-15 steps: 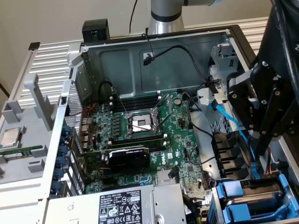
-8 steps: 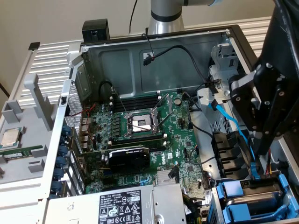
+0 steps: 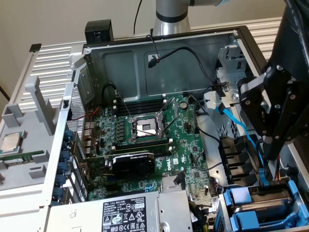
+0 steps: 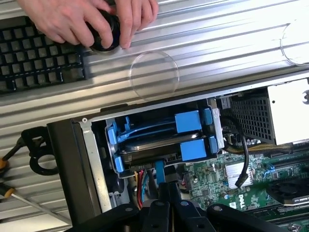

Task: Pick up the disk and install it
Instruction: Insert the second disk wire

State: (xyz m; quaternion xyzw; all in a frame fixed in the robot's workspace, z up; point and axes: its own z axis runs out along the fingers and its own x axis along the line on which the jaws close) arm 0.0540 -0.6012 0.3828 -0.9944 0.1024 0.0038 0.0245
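Exterior view, left to right.

Item: grey plastic tray on the pale slatted desk, holding a small square silver chip; left of the case, well apart from the work.

Item: open black-framed computer case with green motherboard, empty processor socket at centre, black graphics card nearer, grey power supply box with black-and-white label at the near edge.

Item: the disk, a silver drive in a blue plastic carrier frame, lying in the drive bay at the case's near right corner, blue latch tabs facing out. It appears seated or nearly so; full depth cannot be told.

Item: black claw on the arm's black wrist block, fingers pressed together just above the blue data cable's plug beside the carrier; whether they touch it is unclear.

Handling note: judged from the bay's snug fit, the carrier wants a straight push along its rails, kept level and clear of the blue data cable and red wires beside it.

Pose: the arm reaches over the case's right wall, wrist angled downward toward the bay.

Item: a person's two hands on a black round thing, on the desk on the case's near side, out of the exterior view.
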